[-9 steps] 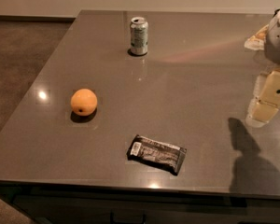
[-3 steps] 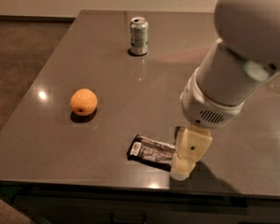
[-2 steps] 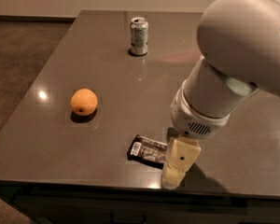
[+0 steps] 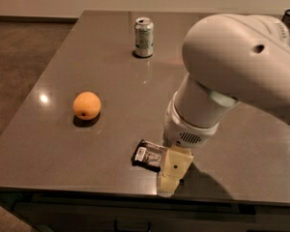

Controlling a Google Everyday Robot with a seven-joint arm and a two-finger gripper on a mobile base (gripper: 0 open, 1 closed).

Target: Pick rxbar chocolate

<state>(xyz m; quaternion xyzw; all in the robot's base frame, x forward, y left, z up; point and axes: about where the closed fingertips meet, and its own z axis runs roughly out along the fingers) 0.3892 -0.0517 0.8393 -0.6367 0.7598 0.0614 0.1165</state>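
Gripper (image 4: 173, 173) low near front edge of table (image 4: 111, 47), hiding right part of rxbar chocolate (image 4: 148, 154); white-patch end sticking out left. Grip state: cannot tell.

We see the gripper (image 4: 170, 175) low over the bar's (image 4: 149, 154) right end, near the table's (image 4: 111, 71) front edge. Orange (image 4: 86, 105) sits left, can (image 4: 144, 36) far back.

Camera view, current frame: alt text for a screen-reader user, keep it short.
The white arm holds its gripper low over one end of the rxbar chocolate, hiding that end, near the front edge of the grey table. An orange lies further left in the picture, and a silver-green drink can stands upright at the far side.
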